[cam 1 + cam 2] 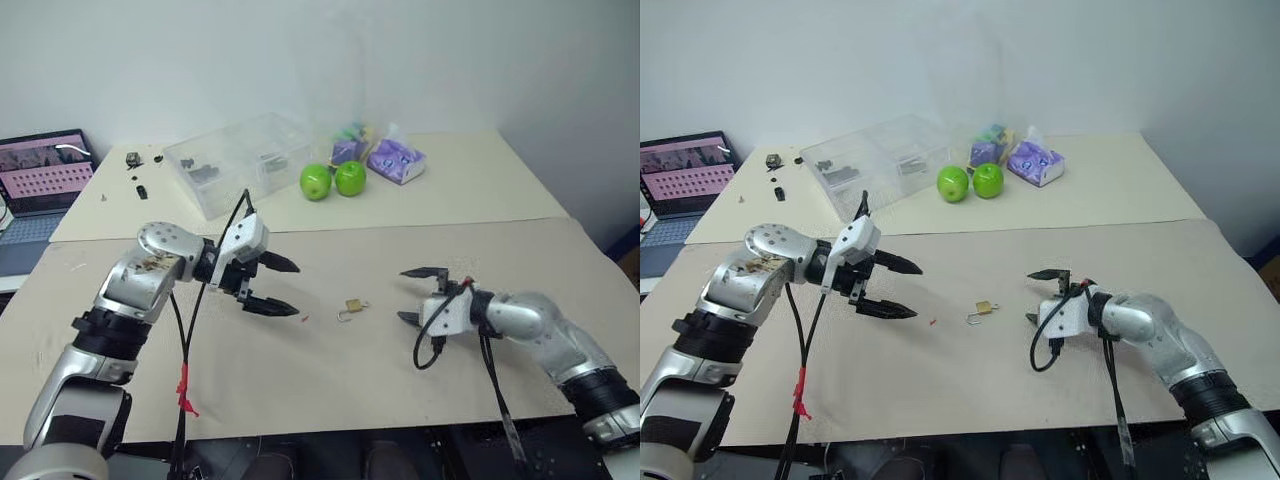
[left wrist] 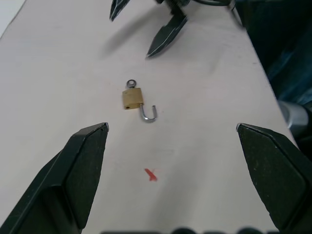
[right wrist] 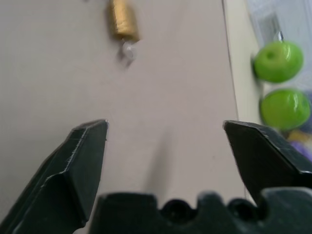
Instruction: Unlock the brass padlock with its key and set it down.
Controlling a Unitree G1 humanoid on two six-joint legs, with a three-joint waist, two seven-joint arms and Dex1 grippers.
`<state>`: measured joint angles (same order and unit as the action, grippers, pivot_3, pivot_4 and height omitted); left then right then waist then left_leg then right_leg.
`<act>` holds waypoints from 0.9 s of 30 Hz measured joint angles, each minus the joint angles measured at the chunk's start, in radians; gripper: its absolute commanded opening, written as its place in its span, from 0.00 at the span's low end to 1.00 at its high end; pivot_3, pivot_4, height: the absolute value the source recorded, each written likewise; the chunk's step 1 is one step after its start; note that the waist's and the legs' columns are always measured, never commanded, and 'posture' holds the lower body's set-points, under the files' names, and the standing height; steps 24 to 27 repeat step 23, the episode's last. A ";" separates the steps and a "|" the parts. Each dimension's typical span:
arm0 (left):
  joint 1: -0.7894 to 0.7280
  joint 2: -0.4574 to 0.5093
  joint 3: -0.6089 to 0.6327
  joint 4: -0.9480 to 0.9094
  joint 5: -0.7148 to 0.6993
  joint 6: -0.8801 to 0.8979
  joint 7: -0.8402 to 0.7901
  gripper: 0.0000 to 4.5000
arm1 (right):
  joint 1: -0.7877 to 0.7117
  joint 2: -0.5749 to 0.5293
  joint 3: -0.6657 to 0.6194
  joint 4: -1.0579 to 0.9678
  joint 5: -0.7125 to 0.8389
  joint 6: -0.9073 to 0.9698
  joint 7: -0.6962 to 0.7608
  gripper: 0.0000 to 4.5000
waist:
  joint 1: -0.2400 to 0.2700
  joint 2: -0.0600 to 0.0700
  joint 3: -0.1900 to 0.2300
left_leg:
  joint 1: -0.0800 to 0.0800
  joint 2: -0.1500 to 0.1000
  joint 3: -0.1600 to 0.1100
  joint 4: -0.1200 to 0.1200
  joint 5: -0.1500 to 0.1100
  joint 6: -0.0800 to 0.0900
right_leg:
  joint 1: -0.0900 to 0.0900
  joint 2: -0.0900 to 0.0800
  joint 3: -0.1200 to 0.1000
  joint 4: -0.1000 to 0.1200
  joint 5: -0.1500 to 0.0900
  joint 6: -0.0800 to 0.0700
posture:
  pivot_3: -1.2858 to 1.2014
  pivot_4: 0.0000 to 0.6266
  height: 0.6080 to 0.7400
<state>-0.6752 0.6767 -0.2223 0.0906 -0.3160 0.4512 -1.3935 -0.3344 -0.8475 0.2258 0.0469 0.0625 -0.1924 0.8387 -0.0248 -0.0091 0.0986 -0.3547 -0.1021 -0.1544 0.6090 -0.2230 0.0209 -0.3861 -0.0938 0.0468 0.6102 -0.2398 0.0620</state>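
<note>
The brass padlock (image 1: pixel 353 306) lies flat on the beige table between my two grippers, held by neither. In the left wrist view its silvery shackle (image 2: pixel 148 114) stands swung out of the body (image 2: pixel 132 99). The key (image 2: pixel 130 84) shows as a small silvery ring at the body's other end. My left gripper (image 1: pixel 292 289) hovers to the padlock's left, open and empty. On the padlock's right, my right gripper (image 1: pixel 404 295) is also open and empty, pointing at it. The right wrist view shows the padlock (image 3: pixel 123 20) ahead of the spread fingers.
A small red fleck (image 1: pixel 305 318) lies near the padlock. At the back stand a clear plastic box (image 1: pixel 240 160), two green apples (image 1: pixel 316 181), purple packets (image 1: pixel 395 160) and small dark parts (image 1: pixel 135 160). A laptop (image 1: pixel 45 170) sits far left. Cables hang from both wrists.
</note>
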 measured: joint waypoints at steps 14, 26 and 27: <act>0.063 0.020 0.131 -0.089 -0.088 0.064 0.091 1.00 | 0.002 -0.135 -0.224 -0.417 0.622 0.792 0.139 0.99 | 0.014 0.000 0.001 | -0.001 0.003 0.000 0.000 -0.002 0.002 | -0.001 0.000 -0.001 -0.001 0.000 0.000 | 0.52 0.24 1.00; 0.173 0.023 0.204 -0.211 -0.130 0.139 0.221 1.00 | 0.068 -0.063 -0.248 -0.322 0.510 0.759 0.075 0.99 | 0.016 0.000 0.001 | -0.001 0.004 0.002 0.000 -0.003 0.000 | -0.002 -0.001 0.000 -0.001 0.000 0.000 | 0.52 0.24 1.00; 0.173 0.023 0.204 -0.211 -0.130 0.139 0.221 1.00 | 0.068 -0.063 -0.248 -0.322 0.510 0.759 0.075 0.99 | 0.016 0.000 0.001 | -0.001 0.004 0.002 0.000 -0.003 0.000 | -0.002 -0.001 0.000 -0.001 0.000 0.000 | 0.52 0.24 1.00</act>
